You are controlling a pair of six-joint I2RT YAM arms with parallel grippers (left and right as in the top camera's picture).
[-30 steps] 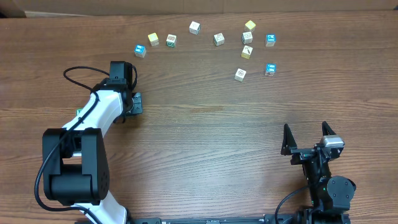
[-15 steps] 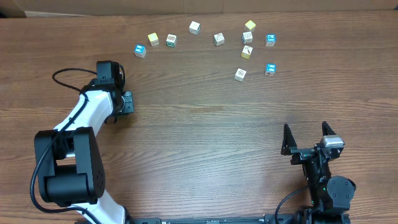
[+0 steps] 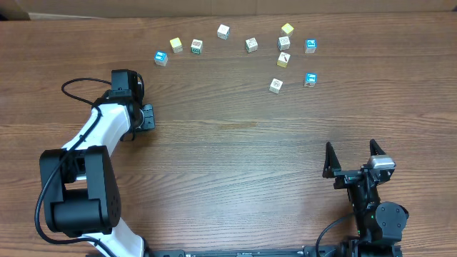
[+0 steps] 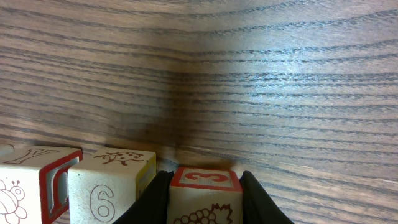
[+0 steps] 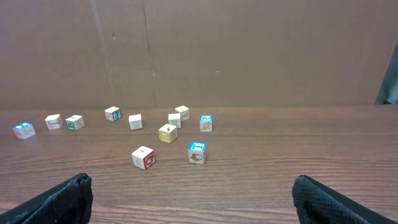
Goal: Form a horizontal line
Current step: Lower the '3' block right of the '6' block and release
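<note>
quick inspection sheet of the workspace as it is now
surface: wood-grain table
job's things: row of four letter cubes in the left wrist view, red-framed cube at one end
clutter: eleven loose cubes scattered along the far side
grippers: left fingers closed on the red-framed cube; right fingers open, holding nothing
cables: black cable loops off the left arm
surroundings: cardboard wall behind the table
</note>
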